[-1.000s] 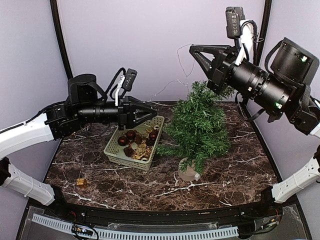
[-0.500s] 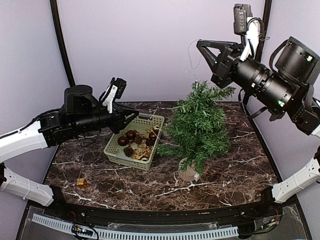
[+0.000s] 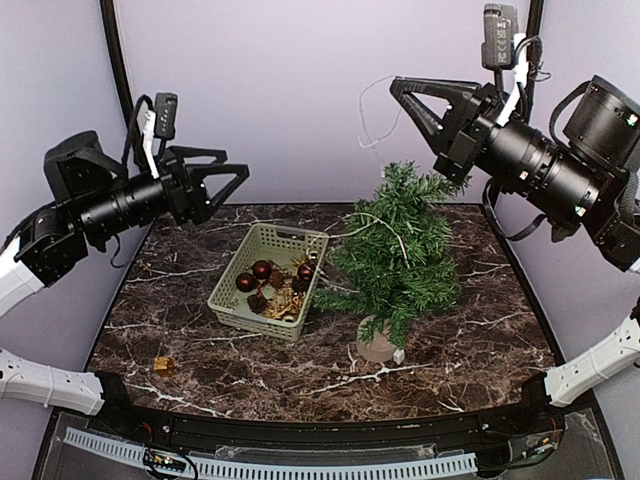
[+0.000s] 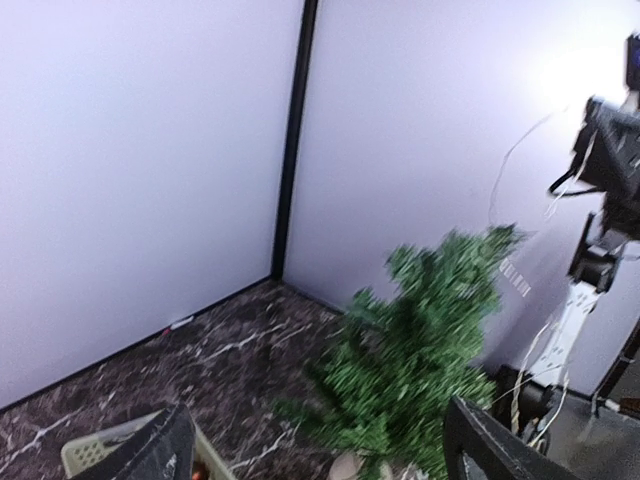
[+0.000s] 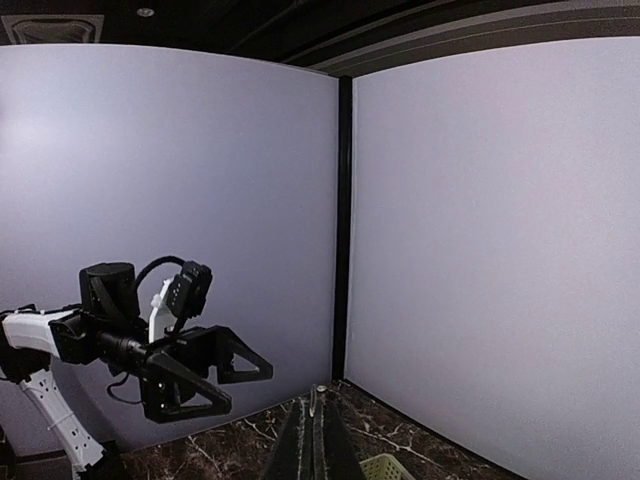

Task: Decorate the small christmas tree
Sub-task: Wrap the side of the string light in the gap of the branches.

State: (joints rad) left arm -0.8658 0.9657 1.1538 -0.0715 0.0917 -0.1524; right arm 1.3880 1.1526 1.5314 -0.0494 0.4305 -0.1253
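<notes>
1. The small christmas tree [image 3: 400, 260], bushy-needled, stood mid-table beside the slatted basket [image 3: 228, 290]; the veined marble table [image 3: 480, 330] lay open toward its right edge.
2. The left fingers [image 3: 238, 166] hung spread, empty, over the back-left corner.
3. The right fingers [image 3: 398, 88], above the treetop, pinched a thin wire [image 3: 365, 115].

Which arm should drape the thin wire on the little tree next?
Probably the right. Its gripper is shut on the thin wire, just above the small christmas tree. The left gripper is open and empty, off to the side, past the basket.
</notes>
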